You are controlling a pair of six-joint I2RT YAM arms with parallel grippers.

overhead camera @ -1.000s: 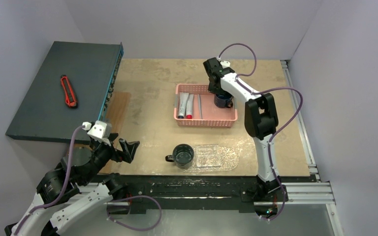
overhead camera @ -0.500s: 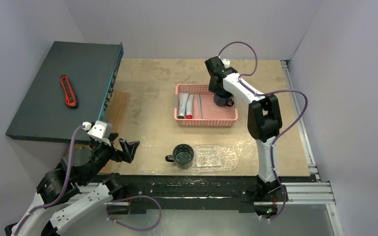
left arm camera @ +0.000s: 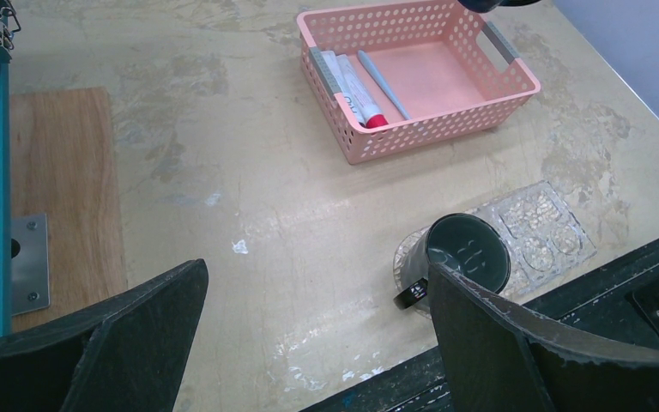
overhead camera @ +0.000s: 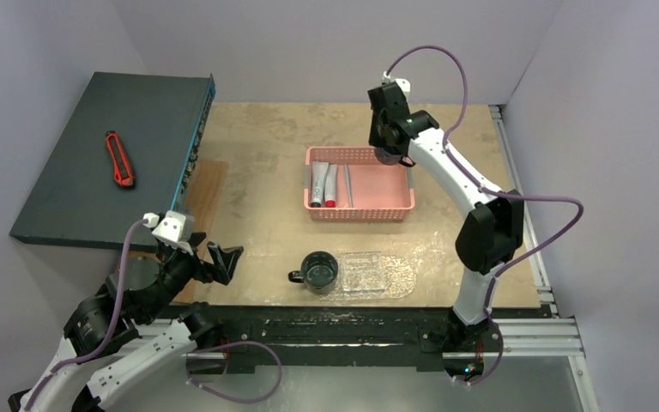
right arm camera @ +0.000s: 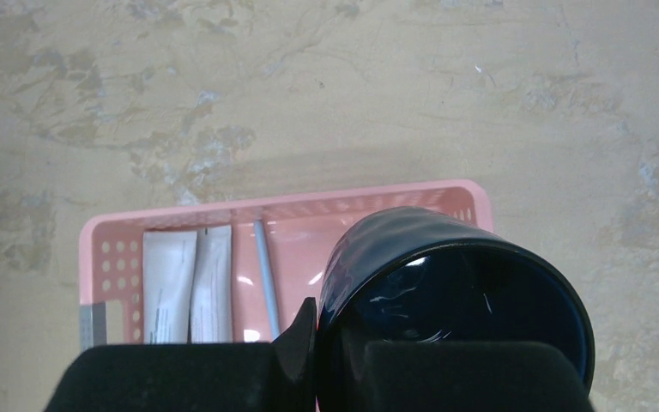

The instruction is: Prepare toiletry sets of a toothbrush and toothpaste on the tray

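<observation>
My right gripper (overhead camera: 388, 148) is shut on the blue mug (right arm camera: 446, 292), one finger inside its wall and one outside, and holds it in the air over the back right corner of the pink basket (overhead camera: 395, 209). In the basket lie two silvery-grey tubes (overhead camera: 323, 182), one with a black cap and one with a red cap, and a pale-blue toothbrush (overhead camera: 347, 184); the right wrist view shows them too (right arm camera: 186, 287). The dark green mug (overhead camera: 319, 272) stands on the left end of the transparent tray (overhead camera: 390, 276). My left gripper (overhead camera: 223, 260) is open and empty, near the table's front left, left of the green mug (left arm camera: 468, 253).
A dark box (overhead camera: 103, 154) with a red utility knife (overhead camera: 119, 159) on it sits at the far left. A wooden board (overhead camera: 206, 193) lies beside it. A metal rail (overhead camera: 519, 189) runs along the table's right edge.
My right gripper has lifted the blue mug out of the basket and carried it up and toward the back. The left arm has not moved.
</observation>
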